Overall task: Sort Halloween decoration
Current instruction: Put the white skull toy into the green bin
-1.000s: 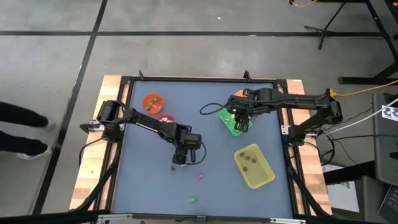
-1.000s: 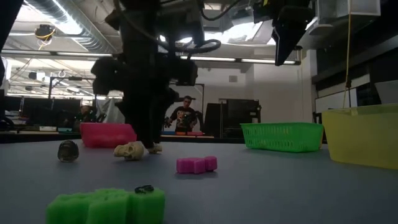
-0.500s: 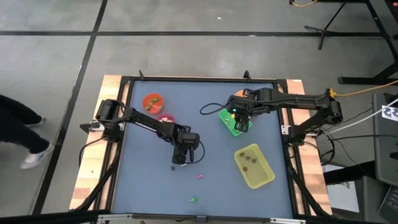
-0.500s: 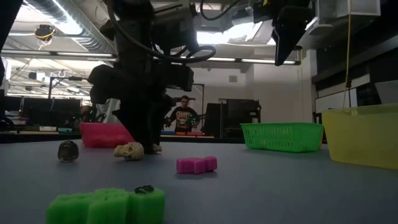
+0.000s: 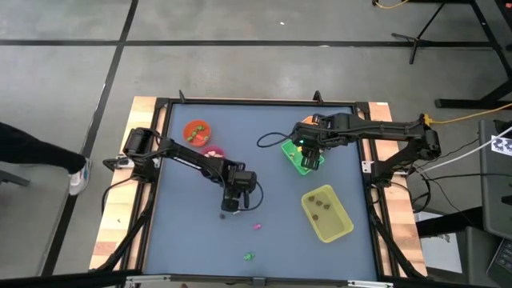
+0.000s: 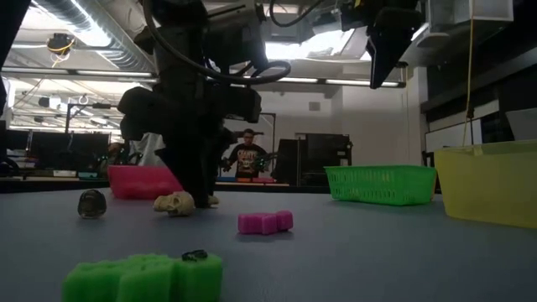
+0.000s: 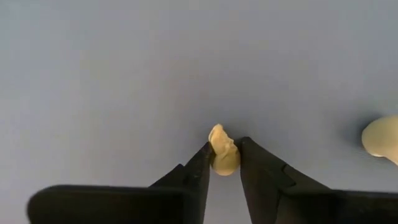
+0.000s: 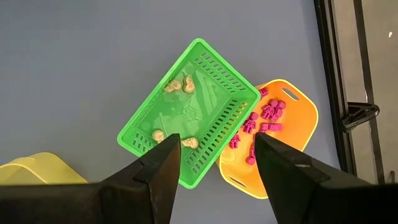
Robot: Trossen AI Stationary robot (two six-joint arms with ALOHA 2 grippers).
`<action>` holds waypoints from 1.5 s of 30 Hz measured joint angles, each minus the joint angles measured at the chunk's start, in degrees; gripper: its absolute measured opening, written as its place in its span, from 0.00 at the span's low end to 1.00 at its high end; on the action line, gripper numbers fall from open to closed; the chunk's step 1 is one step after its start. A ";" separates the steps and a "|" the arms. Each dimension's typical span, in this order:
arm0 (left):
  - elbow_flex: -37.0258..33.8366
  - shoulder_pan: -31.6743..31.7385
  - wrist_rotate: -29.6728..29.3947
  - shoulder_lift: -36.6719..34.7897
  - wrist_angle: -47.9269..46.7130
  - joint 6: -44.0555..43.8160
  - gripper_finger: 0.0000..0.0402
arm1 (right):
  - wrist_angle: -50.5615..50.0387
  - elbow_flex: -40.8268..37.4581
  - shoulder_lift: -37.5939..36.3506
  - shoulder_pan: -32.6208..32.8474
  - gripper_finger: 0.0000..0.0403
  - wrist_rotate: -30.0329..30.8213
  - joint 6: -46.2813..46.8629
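My left gripper (image 5: 230, 206) points down at mid-table, shut on a cream trinket (image 7: 219, 135) that lies on the blue table. A second cream trinket (image 7: 380, 138) lies just beside it, seen as a skull (image 6: 174, 202) in the low view. A dark trinket (image 6: 92, 203), a pink one (image 6: 265, 221) and a green one (image 6: 143, 275) lie loose nearer the front edge. My right gripper (image 8: 217, 142) hangs open high above the green tray (image 8: 239, 93), which holds several cream trinkets. My left gripper pinches the small cream trinket by its two sides (image 7: 225, 163) between its two fingers. The fingers (image 7: 200, 167) come from above, pointing steeply down. The trinket sits on the table, its far end sticking out past the fingertips.
An orange tray (image 8: 292, 109) of pink trinkets lies against the green one. A yellow tray (image 5: 326, 214) with dark trinkets is at the right front. An orange cup (image 5: 196, 132) and a pink cup (image 5: 212, 154) stand at the far left. A person's legs (image 5: 40, 156) pass left of the table.
My left arm has sunk a little over the cream trinkets, as the low view shows. The trinkets on the table lie where they were. The person left of the table has walked on.
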 joint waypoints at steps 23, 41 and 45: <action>7.27 0.08 -5.71 0.54 2.67 0.20 0.10 | 0.00 0.00 0.02 0.00 0.51 -0.02 -0.02; 9.33 5.44 -6.83 1.47 46.74 9.01 0.10 | 1.18 0.00 0.02 0.00 0.51 -0.04 -0.01; 9.40 6.62 -3.99 4.64 56.85 5.84 0.11 | 0.87 0.00 0.02 -0.02 0.51 -0.04 0.00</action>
